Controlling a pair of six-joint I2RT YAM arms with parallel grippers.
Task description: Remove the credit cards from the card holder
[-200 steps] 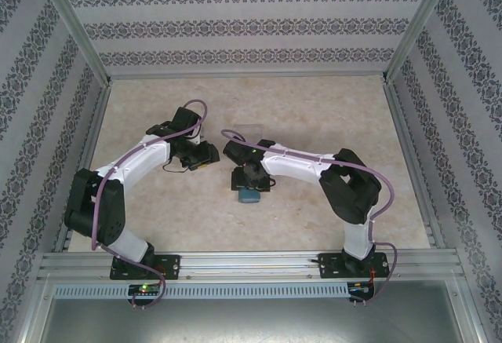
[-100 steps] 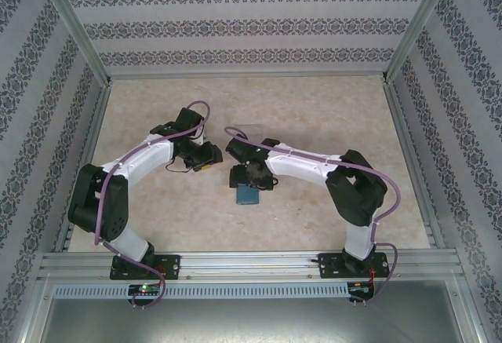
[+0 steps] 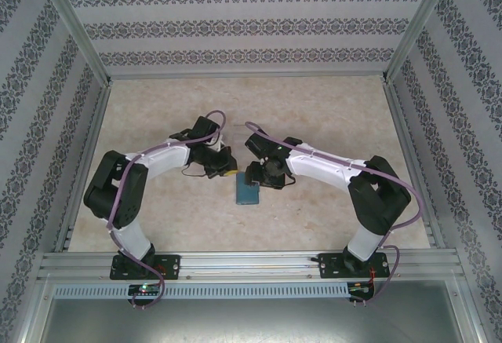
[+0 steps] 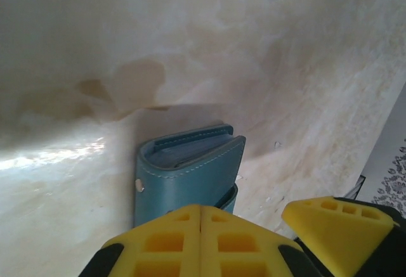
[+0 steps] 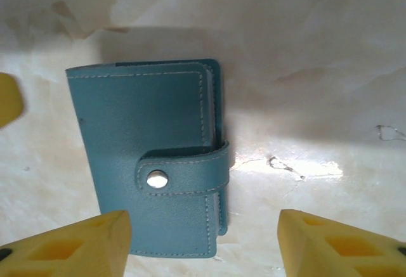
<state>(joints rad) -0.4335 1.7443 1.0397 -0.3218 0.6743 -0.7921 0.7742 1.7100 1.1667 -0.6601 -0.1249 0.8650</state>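
As the left arm swung in on the card holder (image 5: 149,163), the left gripper (image 4: 200,239) brought its jaws together empty just beside it. The right gripper (image 5: 202,226) held its jaws apart above. The holder lay fastened on the tabletop (image 5: 317,68), unopened.

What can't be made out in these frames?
- Credit cards: number unknown; shut inside the strapped card holder, right wrist view.
- Card holder's far edge: top external view, right gripper overlaps it.
- Right gripper's finger bases: cut off by right wrist view's bottom edge.

Card holder (image 3: 248,194) on table (image 3: 337,115); left end effector (image 3: 223,174) and right end effector (image 3: 260,179) near it
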